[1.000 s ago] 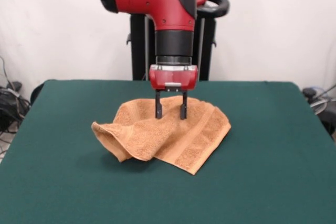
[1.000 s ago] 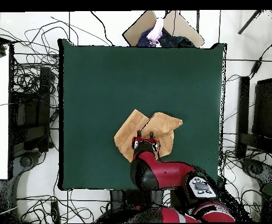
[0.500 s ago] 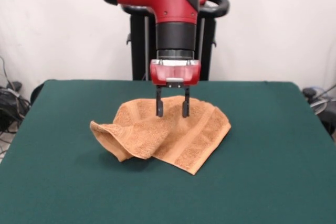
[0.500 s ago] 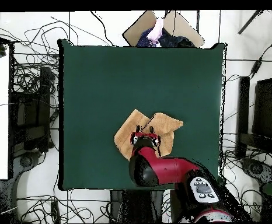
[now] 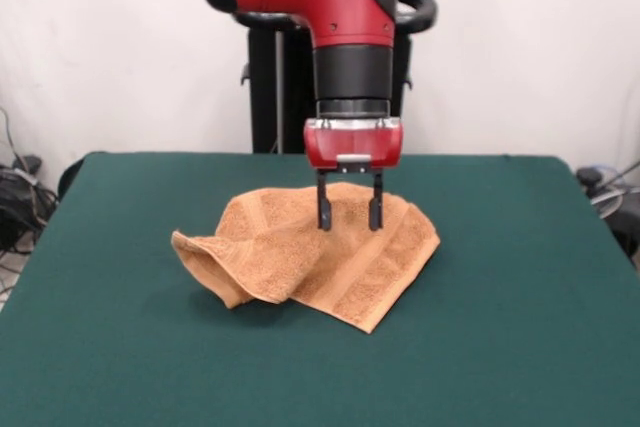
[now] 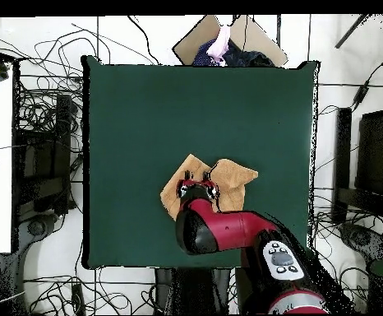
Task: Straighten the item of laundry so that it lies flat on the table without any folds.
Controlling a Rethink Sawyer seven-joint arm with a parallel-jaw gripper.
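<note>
The orange-tan towel (image 5: 310, 252) lies crumpled on the green table (image 5: 500, 277), folded over itself, with a raised fold at its left end and a band stripe along its right hem. In the overhead view the towel (image 6: 232, 177) is partly hidden under the arm. My gripper (image 5: 348, 219) hangs open just above the towel's right-centre part, its two dark fingers (image 5: 323, 209) apart and holding nothing. In the overhead view the gripper (image 6: 196, 188) sits over the towel's left part.
The robot's black pedestal (image 5: 275, 87) stands behind the table's far edge. Cables (image 6: 39, 123) lie on the floor around the table. A cardboard box with cloth items (image 6: 232, 45) sits beyond the table's edge opposite the robot.
The gripper has moved to the right in the front view, staying open just above the towel. The towel has not moved.
</note>
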